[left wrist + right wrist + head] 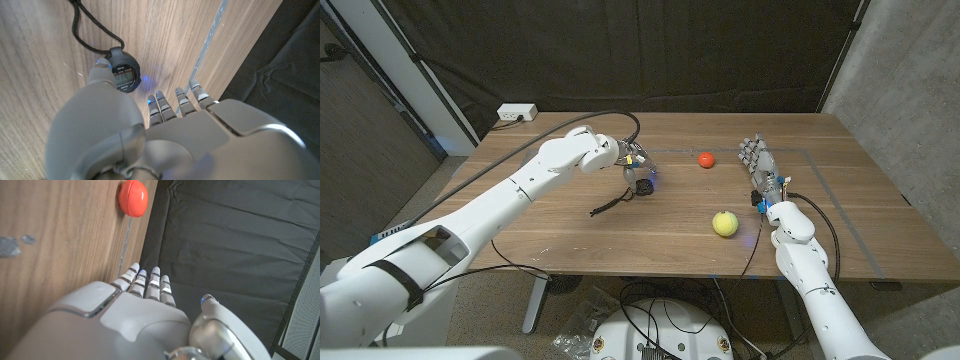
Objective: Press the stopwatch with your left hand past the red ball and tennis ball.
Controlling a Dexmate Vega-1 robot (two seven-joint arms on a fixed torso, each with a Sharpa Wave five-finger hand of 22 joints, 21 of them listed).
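The black stopwatch [123, 70] lies face up on the wooden counter [620, 225], its dark cord [609, 205] trailing toward the robot, with the left hand [632, 162] poised directly over it. In the left wrist view the thumb tip sits at the watch's edge, at or just beside its casing; whether it is actually pressing cannot be told. The other fingers [161, 106] are extended side by side and hold nothing. The red ball [706, 159] and the tennis ball [724, 223] both lie on the counter to the robot's right of the watch, well apart from the left hand and apparently undisturbed. The right hand [762, 170] waits near the counter's right side, fingers straight and empty, just beyond the red ball. By this evidence the reach is done; what is left is to draw the hand away.
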